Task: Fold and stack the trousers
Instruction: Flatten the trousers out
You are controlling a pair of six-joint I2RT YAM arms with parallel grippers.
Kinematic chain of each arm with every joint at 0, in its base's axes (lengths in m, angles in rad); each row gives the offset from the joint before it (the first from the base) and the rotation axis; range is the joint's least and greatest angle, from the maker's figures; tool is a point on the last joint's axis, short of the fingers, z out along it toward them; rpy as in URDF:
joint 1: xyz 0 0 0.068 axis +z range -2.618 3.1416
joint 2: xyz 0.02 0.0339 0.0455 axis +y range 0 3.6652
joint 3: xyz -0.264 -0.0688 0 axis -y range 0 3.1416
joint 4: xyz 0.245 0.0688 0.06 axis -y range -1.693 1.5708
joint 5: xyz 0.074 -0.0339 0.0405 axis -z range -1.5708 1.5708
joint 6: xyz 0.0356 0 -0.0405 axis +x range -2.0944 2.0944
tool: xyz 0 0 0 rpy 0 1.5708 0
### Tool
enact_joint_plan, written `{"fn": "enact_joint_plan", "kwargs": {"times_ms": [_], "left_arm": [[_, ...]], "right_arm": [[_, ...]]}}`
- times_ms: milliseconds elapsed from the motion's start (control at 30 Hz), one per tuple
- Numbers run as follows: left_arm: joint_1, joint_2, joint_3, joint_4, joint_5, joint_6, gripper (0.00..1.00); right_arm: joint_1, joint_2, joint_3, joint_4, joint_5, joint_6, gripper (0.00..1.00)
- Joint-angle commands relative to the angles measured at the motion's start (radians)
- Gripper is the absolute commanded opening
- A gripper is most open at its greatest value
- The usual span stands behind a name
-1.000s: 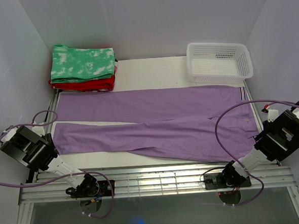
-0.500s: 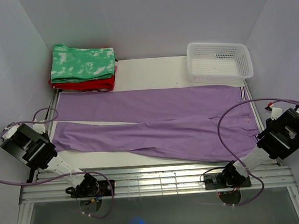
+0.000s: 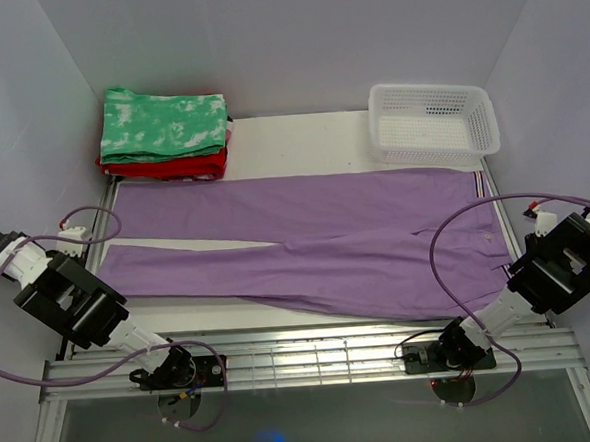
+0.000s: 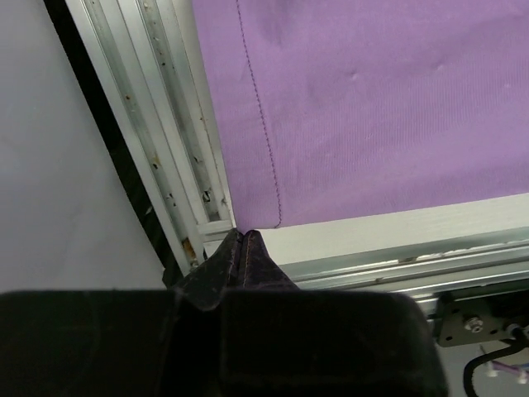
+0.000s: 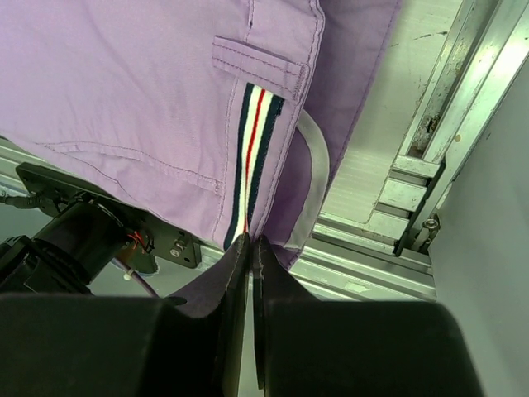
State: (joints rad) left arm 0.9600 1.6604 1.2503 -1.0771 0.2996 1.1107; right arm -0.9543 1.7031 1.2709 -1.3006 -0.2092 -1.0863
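We see the plain lavender soft-fabric trousers (image 3: 355,217) spread flat across the white table (image 3: 300,141). The waist lies at the right edge and the two long legs run out to the left. The far leg lies straight along the table. The near leg slants a little towards the near edge at the seat, and a thin strip of bare tabletop shows between the two legs at their left ends.

At the left edge, the left gripper (image 4: 242,236) has its dark fingers pressed together with no gap. They meet right on the corner of the near leg's stitched hem (image 4: 264,124), just above the aluminium frame rail (image 4: 157,99), so we take that corner as pinched.

At the right edge, the right gripper (image 5: 250,241) is likewise clamped shut. The waistband's white, red and navy striped ribbon (image 5: 252,149) runs straight down into its tips, so it has the waist edge pinched. A belt loop (image 5: 256,70) lies just above that ribbon.

In the far left corner a folded green-and-white mottled garment (image 3: 164,124) rests on a folded red garment (image 3: 172,168), just beyond the far leg. In the far right corner a white plastic mesh basket (image 3: 431,155) stands close to the waist.
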Motion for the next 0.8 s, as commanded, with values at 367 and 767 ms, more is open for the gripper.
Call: {"fn": "enact_joint_plan", "kwargs": {"times_ms": [367,767], "left_arm": [[0.051,0.059,0.167,-0.014,-0.045,0.129,0.00],[0.100,-0.033,-0.090,0.015,-0.108,0.290,0.00]], "right_arm": [[-0.031,0.024,0.306,0.029,-0.085,-0.099,0.08],[-0.047,-0.131,-0.096,0.250,0.138,-0.340,0.08]]}}
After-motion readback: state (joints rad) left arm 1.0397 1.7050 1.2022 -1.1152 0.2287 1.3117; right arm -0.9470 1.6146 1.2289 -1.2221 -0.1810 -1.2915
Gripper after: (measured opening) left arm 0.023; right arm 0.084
